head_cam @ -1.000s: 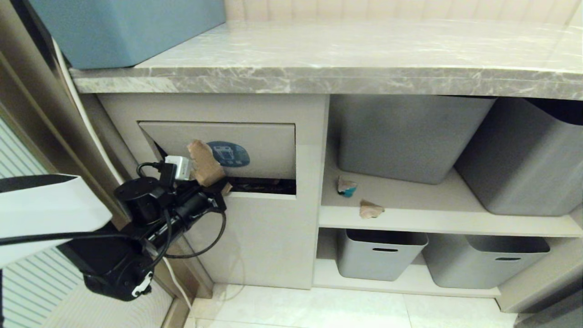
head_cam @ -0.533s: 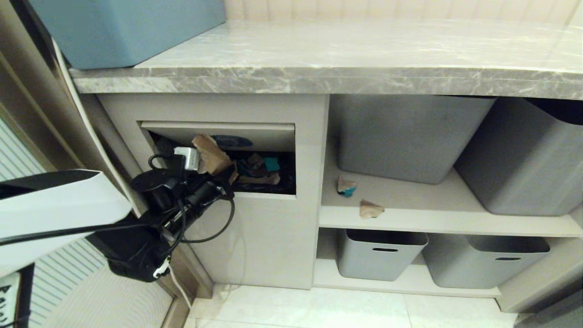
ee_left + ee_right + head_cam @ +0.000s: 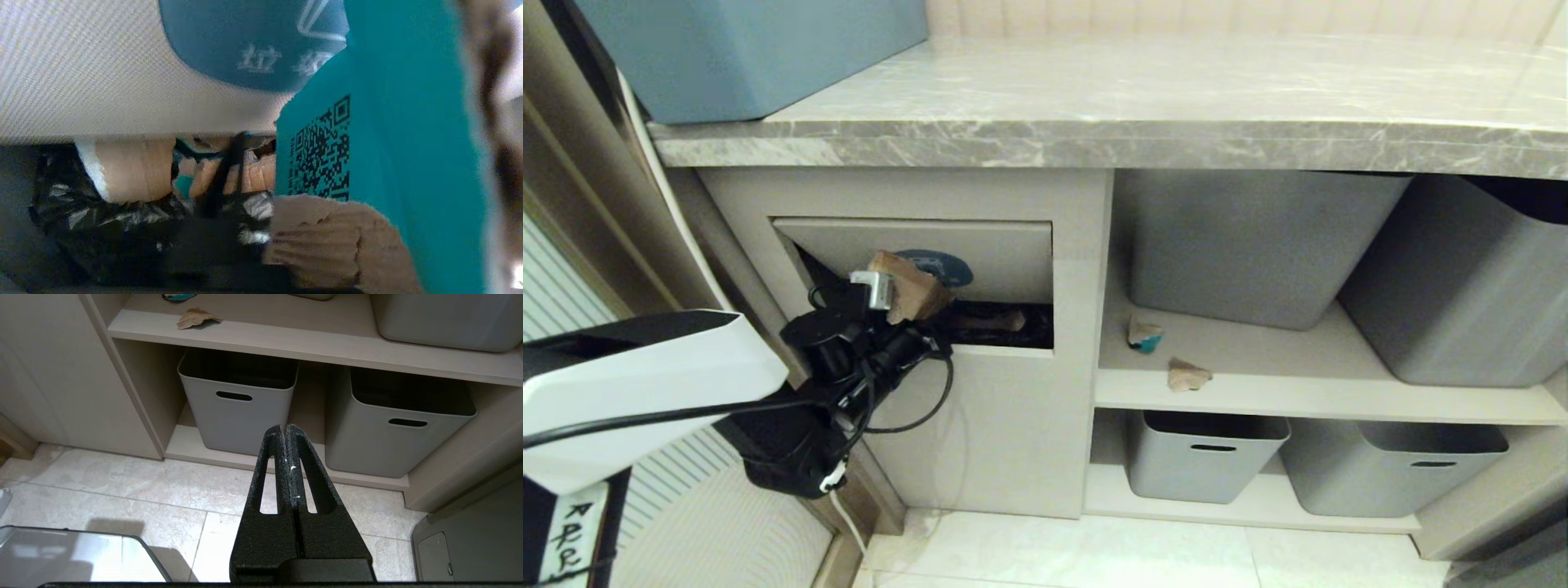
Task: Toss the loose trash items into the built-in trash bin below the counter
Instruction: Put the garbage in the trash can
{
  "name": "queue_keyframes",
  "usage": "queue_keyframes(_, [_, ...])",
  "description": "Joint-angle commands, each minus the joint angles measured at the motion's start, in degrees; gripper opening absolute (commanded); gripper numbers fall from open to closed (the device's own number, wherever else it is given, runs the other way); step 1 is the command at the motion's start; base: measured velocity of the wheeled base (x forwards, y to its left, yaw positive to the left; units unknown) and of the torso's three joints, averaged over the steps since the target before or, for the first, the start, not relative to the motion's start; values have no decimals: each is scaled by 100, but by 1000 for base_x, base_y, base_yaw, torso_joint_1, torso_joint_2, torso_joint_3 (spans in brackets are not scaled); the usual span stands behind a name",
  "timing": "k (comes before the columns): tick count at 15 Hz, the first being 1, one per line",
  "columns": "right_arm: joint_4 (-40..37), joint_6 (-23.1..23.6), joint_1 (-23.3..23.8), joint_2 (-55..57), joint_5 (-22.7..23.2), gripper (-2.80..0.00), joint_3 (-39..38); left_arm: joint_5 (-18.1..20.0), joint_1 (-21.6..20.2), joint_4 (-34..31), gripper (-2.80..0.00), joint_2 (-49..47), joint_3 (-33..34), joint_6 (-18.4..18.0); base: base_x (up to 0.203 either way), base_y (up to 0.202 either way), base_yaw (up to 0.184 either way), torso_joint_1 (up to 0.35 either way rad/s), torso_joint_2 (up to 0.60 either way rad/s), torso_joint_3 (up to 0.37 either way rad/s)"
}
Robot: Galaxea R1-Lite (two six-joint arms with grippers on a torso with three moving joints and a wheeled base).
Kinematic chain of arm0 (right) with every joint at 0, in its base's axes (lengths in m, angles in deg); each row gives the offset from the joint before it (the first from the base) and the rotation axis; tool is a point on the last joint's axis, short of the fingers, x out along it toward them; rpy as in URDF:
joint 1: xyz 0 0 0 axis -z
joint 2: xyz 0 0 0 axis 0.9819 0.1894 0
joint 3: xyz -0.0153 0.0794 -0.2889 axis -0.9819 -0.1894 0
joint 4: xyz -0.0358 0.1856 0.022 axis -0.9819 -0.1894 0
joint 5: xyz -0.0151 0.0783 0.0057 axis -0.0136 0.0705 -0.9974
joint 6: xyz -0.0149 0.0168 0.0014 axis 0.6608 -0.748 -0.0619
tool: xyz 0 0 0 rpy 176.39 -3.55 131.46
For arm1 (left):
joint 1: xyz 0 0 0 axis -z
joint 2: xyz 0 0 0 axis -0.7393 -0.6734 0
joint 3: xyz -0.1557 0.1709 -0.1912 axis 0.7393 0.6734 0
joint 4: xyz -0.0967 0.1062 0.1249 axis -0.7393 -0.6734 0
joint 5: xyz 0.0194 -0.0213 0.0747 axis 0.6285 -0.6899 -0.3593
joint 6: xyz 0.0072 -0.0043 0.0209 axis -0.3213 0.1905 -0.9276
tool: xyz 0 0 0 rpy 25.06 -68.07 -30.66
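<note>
The built-in trash bin's beige flap (image 3: 1001,253) with its round blue sticker (image 3: 939,265) is tilted inward under the counter (image 3: 1176,147). My left gripper (image 3: 921,317) is at the gap's left end, with a brown cardboard scrap (image 3: 911,287) against it, leaning on the flap. The left wrist view shows that scrap's teal side with a printed code (image 3: 388,134) close up, beside the sticker (image 3: 245,45), with other scraps (image 3: 130,171) on a black liner (image 3: 102,220) inside. Two loose scraps (image 3: 1143,333) (image 3: 1188,374) lie on the shelf. My right gripper (image 3: 286,430) hangs shut and empty above the floor.
Large grey tubs (image 3: 1241,245) (image 3: 1470,286) stand on the upper shelf and two smaller slotted ones (image 3: 1205,457) (image 3: 1388,469) on the lower shelf. A blue box (image 3: 743,49) sits on the counter's left end. A wall panel runs close along my left arm.
My left arm has pushed further in and to the right at the flap. The flap swung wide open half a second ago and has dropped partly back. The scrap is still at the gripper.
</note>
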Motion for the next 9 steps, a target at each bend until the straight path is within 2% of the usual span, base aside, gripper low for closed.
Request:
queue_keyframes(1, [0,-19,-3,10,5,-280,0,-12,79,48,0,-99,-122,6,0,0,0,0,0,0])
queue_keyframes(4, [0,-43,-3,10,-19,-280,0,-208,195,48,0,-153,-318,22,0,0,0,0,0,0])
queue_keyframes(7, [0,-63,-3,2,-43,-280,0,-303,215,-157,0,-280,-888,24,0,0,0,0,0,0])
queue_keyframes(9, [0,-71,-3,-11,-42,-280,0,-520,220,-263,0,-369,-1050,24,0,0,0,0,0,0])
